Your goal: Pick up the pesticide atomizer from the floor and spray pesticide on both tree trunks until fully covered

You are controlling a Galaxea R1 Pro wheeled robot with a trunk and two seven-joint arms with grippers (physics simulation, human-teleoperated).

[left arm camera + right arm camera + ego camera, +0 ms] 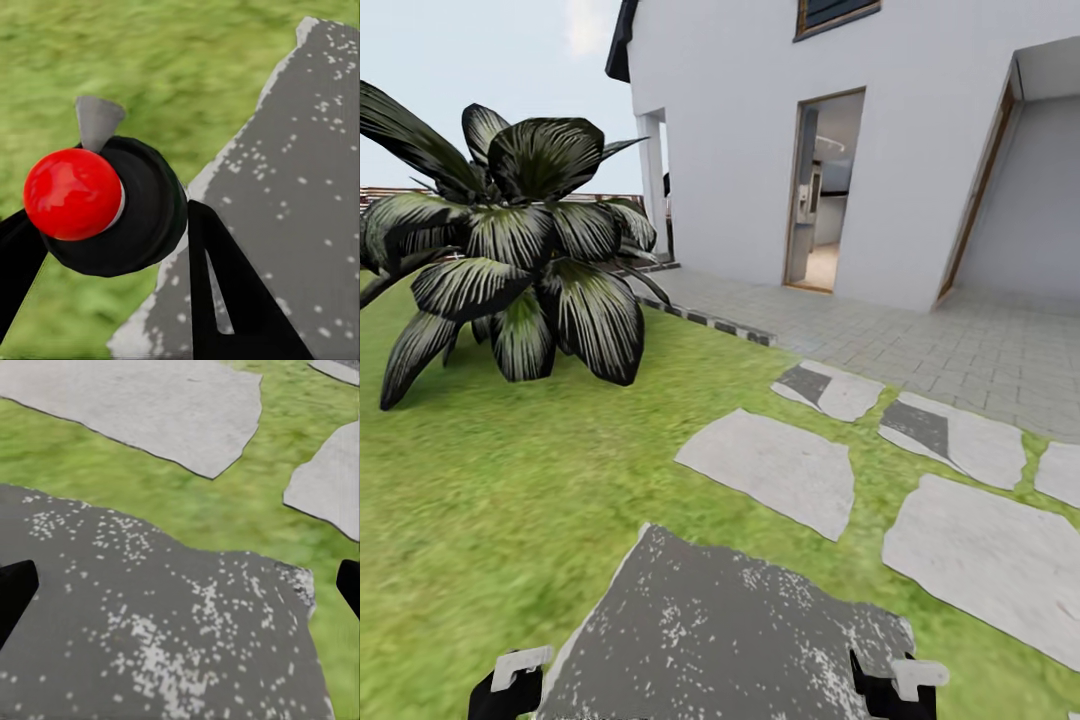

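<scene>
In the left wrist view, the pesticide atomizer [71, 193] has a shiny red knob, a round black body and a grey cone nozzle. My left gripper [112, 225] is shut on it, one black finger on each side. It hangs over the grass beside a dark grey slab [300, 187] dotted with fine white specks. My right gripper [180, 592] is open above that slab [150, 615], with nothing between its fingers. Both grippers, left [510, 685] and right [895, 685], peek in at the head view's lower edge. The two trees are out of view.
A big dark broad-leaved plant [510, 270] stands on the lawn [510, 480] ahead left. Pale stepping stones [770, 465] lead right toward grey paving [920, 340] and a white house with an open doorway [822, 195]. A brown fence [380, 192] shows far left.
</scene>
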